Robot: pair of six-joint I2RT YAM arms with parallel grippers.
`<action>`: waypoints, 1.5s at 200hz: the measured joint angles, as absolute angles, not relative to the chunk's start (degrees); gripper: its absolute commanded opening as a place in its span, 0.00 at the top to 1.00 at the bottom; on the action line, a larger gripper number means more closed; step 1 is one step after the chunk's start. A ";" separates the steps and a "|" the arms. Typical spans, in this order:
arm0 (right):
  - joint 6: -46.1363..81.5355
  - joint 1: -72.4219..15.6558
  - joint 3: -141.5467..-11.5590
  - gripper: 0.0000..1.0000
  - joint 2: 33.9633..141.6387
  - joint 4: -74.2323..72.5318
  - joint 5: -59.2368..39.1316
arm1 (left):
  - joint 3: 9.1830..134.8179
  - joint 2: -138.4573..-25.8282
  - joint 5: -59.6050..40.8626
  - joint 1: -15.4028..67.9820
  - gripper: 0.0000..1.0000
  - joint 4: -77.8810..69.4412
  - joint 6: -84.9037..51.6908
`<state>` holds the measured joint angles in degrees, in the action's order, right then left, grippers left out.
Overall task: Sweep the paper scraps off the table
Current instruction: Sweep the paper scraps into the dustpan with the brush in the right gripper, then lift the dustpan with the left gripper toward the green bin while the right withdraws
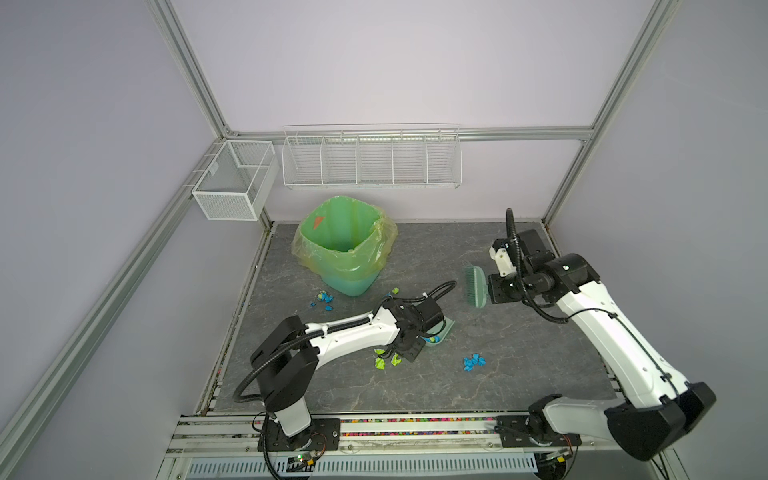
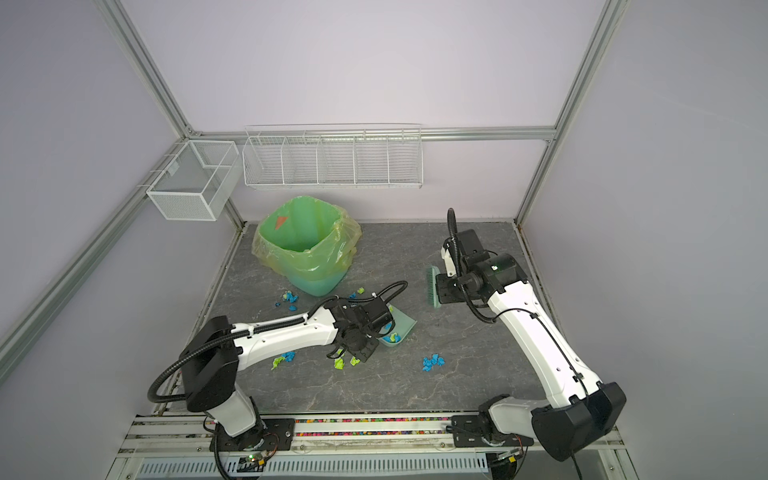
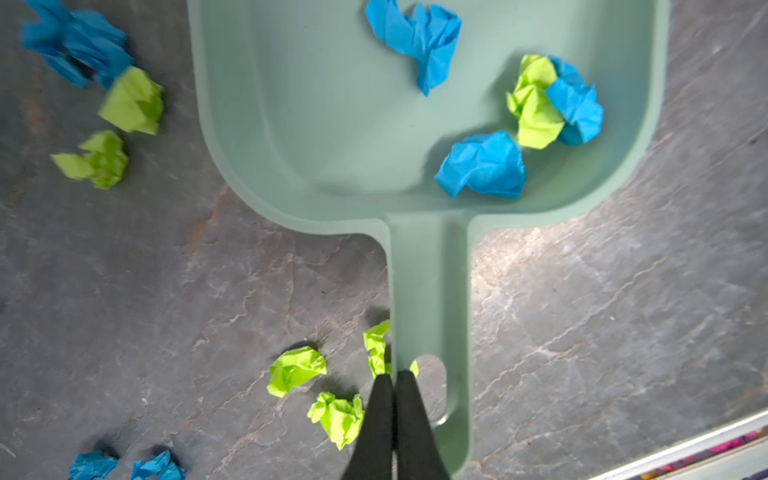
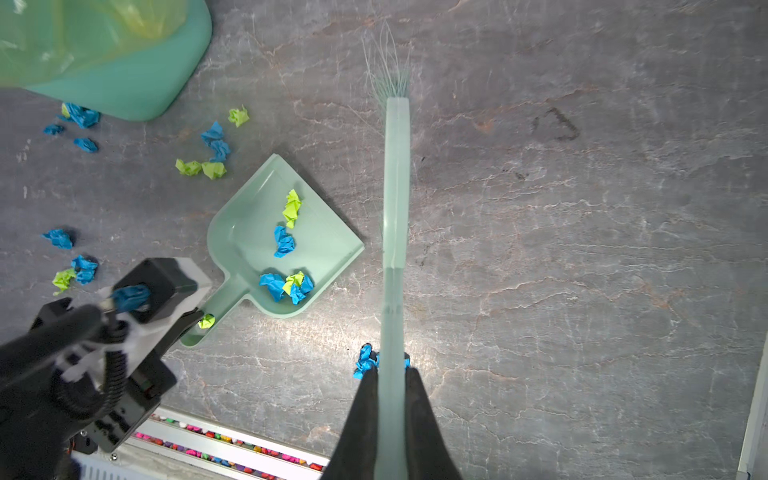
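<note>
Pale green plastic sat mid-table: the dustpan (image 4: pixel 245 245) lay low over the table (image 1: pixel 519 353), mouth turned toward the right arm's side. The left gripper (image 3: pixel 395 376) had its jaws pinched together on the rim of the pan's handle, beside the hang hole. A handful of scraps (image 4: pixel 284 241), blue and lime, sat inside the pan. More lay loose on the table: a blue bunch at the foot of the bin (image 1: pixel 345 249), lime wads just beside and under the left wrist, and a blue clump (image 1: pixel 473 362) alone toward the front, between the arms. The right gripper (image 4: pixel 392 370) was clamped on the handle of the brush (image 4: pixel 397 187). In both top views the brush stood apart from the pan, nearer the back right, bristles facing the pan's side. Whether they touched the table could not be told. By the look of it the sweeping was partly done and the brush was between strokes, with no scrap against its bristles. The next move probably called for setting the brush down behind a loose group, most likely the blue clump, and drawing it to the pan's lip. For that the pan would need turning to face the stroke, with its lip flat on the table so the light wads could not slide beneath or skip aside.
</note>
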<state>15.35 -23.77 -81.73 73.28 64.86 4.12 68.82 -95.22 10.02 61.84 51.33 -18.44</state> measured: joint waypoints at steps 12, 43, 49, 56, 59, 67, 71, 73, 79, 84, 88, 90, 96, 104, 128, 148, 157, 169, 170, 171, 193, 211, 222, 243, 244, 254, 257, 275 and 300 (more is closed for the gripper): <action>15.66 -23.55 -81.73 0.93 72.34 64.84 4.69 | 68.12 -92.16 11.79 61.84 1.00 50.22 -19.05; 16.21 -22.90 -81.69 0.93 71.55 64.73 5.15 | 68.07 -87.92 15.22 61.84 1.00 47.37 -19.94; 16.34 -22.85 -81.56 0.93 71.50 64.58 5.13 | 68.07 -87.61 15.59 61.84 1.00 46.96 -20.05; 16.38 -22.85 -81.36 0.93 71.46 64.42 5.13 | 68.07 -87.37 16.08 61.84 1.00 46.48 -20.23; 16.43 -22.85 -81.28 0.93 71.46 64.40 5.13 | 68.07 -87.31 16.27 61.84 1.00 46.33 -20.29; 16.51 -22.83 -80.99 0.93 71.46 64.40 5.13 | 68.05 -87.20 16.78 61.84 1.00 45.91 -20.49; 16.53 -22.81 -80.86 0.93 71.46 64.42 5.13 | 68.05 -87.18 16.95 61.84 1.00 45.78 -20.51; 16.53 -22.81 -80.77 0.93 71.46 64.42 5.13 | 68.05 -87.15 17.06 61.84 1.00 45.69 -20.56; 16.53 -22.79 -80.60 0.93 71.46 64.42 5.13 | 68.05 -87.13 17.28 61.84 1.00 45.54 -20.56; 16.56 -22.72 -80.49 0.93 71.46 64.42 5.13 | 68.05 -87.11 17.52 61.84 1.00 45.47 -20.56; 16.56 -22.68 -80.40 0.93 71.44 64.42 5.13 | 68.05 -87.09 17.69 61.84 1.00 45.47 -20.58; 16.56 -22.65 -80.34 0.93 71.44 64.40 5.13 | 68.05 -87.07 17.76 61.84 1.00 45.47 -20.60; 16.56 -22.59 -80.23 0.93 71.37 64.42 5.13 | 68.05 -86.98 17.87 61.84 1.00 45.56 -20.67; 16.56 -22.55 -80.09 0.93 71.26 64.45 5.15 | 68.18 -86.76 18.06 61.84 1.00 45.89 -20.75; 16.56 -22.48 -79.99 0.93 70.74 64.42 5.13 | 69.47 -84.90 19.97 61.84 1.00 47.31 -20.71; 16.56 -22.48 -79.90 0.93 70.39 64.40 5.13 | 71.68 -82.83 23.31 61.84 1.00 48.80 -19.84; 16.56 -22.44 -79.83 0.93 70.39 64.31 5.08 | 73.32 -82.46 24.84 61.82 1.00 49.69 -19.25; 16.56 -22.35 -79.42 0.93 70.37 63.92 5.06 | 76.14 -82.35 26.70 61.56 1.00 51.07 -18.39; 16.56 -22.33 -79.35 0.93 70.37 63.88 5.04 | 76.31 -82.35 26.81 61.54 1.00 51.16 -18.33; 16.56 -22.31 -79.31 0.93 70.35 63.86 5.04 | 76.64 -82.35 26.94 61.52 1.00 51.31 -18.24; 16.56 -22.22 -78.26 0.93 70.15 63.29 4.86 | 81.41 -82.35 28.38 60.45 1.00 54.02 -16.64; 16.56 -22.22 -77.73 0.93 69.67 63.02 4.58 | 85.43 -82.37 28.64 58.63 1.00 57.21 -15.25; 16.53 -22.22 -77.36 0.93 69.19 62.83 4.49 | 87.88 -82.37 29.43 57.52 1.00 59.29 -14.39; 16.51 -22.22 -76.82 0.93 68.27 62.63 4.47 | 92.07 -82.37 31.86 55.64 1.00 62.96 -12.58; 16.53 -22.22 -76.77 0.93 68.20 62.59 4.47 | 92.20 -82.37 31.94 55.59 1.00 63.07 -12.49; 16.51 -22.22 -76.38 0.93 67.70 62.35 4.45 | 94.13 -82.37 33.36 54.74 1.00 64.73 -11.33; 16.51 -22.22 -76.25 0.93 67.57 62.28 4.43 | 94.56 -82.37 33.69 54.48 1.00 65.12 -10.96; 16.51 -22.22 -75.35 0.93 66.63 61.87 4.25 | 97.12 -82.37 36.86 52.58 1.00 67.31 -8.56; 16.51 -22.22 -74.00 0.93 65.36 61.71 4.23 | 99.68 -82.37 40.64 48.16 1.00 69.12 -5.30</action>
<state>16.51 -22.22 -74.00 65.36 61.71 4.23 99.68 -82.37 40.64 48.16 69.12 -5.30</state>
